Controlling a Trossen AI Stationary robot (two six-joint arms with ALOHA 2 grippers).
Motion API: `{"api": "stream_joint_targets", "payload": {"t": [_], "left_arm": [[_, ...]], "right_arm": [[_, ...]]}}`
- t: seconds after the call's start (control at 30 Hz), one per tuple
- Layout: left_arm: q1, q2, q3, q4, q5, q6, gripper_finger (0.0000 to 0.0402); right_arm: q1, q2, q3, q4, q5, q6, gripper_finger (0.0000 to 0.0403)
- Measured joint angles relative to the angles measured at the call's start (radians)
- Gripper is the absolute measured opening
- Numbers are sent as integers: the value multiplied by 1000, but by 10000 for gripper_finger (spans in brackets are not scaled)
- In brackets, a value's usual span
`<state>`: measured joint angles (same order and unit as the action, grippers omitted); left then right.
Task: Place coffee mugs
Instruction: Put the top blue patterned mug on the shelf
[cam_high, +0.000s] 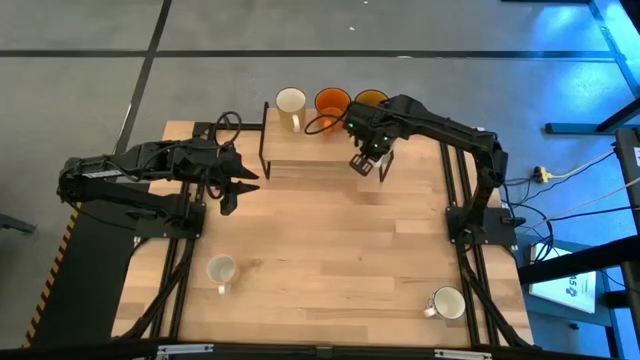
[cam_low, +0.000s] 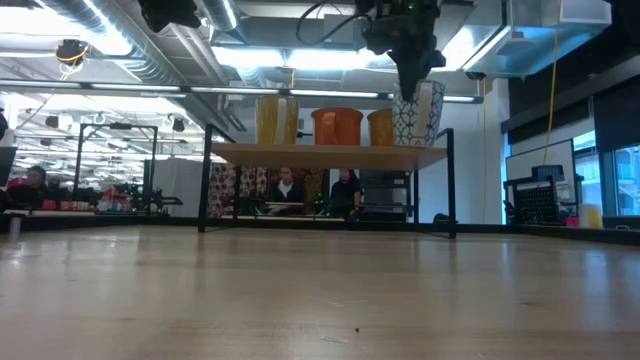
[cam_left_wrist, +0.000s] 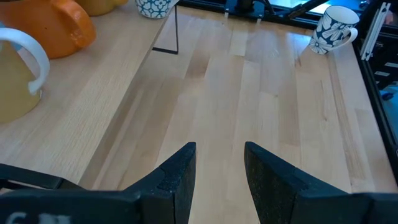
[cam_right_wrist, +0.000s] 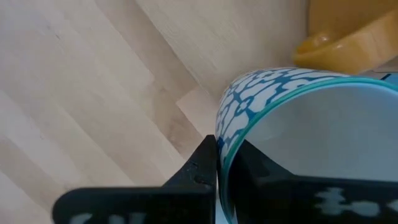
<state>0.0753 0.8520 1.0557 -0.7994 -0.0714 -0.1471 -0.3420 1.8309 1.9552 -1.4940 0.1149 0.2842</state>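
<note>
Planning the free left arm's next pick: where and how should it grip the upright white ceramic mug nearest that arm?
Probably pinch the rim wall of the white ceramic mug from straight above, one finger inside, one outside, clear of its handle: it stands upright, mouth open skyward. The left gripper is open.

- No readable text, brand or number shows on any mug, on the shelf or on the table.
- A white sheet beside the table's right edge carries small blue print, too small to read.
- The left gripper's housing shows faint pale marks, not legible.
</note>
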Motion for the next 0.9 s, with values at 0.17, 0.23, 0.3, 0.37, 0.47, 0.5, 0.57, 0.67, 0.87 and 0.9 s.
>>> {"api": "stream_joint_targets", "payload": {"t": [0.17,0.23,0.3,0.37,0.47,0.5,0.57,0.67,0.87,0.9], "left_arm": [[0,0,0,0,0,0,131],[0,0,0,0,0,0,131],[0,0,0,0,1,0,131],[0,0,0,0,1,0,131],[0,0,0,0,1,0,131],[0,0,0,0,1,0,131],[0,0,0,0,1,0,131],[0,0,0,0,1,0,131],[0,0,0,0,1,0,131],[0,0,0,0,1,0,131]], "right_arm": [[-1,0,-1,16,7,-7,11],[-1,0,-1,22,7,-9,11],[-1,0,-1,32,7,-7,11],[-1,0,-1,31,8,-5,11],[-1,0,-1,32,8,-5,12],[-1,0,-1,32,8,-5,12],[-1,0,-1,32,14,-4,12],[-1,0,-1,33,16,-4,13],[-1,0,-1,37,40,-4,52],[-1,0,-1,38,43,-5,61]]}}
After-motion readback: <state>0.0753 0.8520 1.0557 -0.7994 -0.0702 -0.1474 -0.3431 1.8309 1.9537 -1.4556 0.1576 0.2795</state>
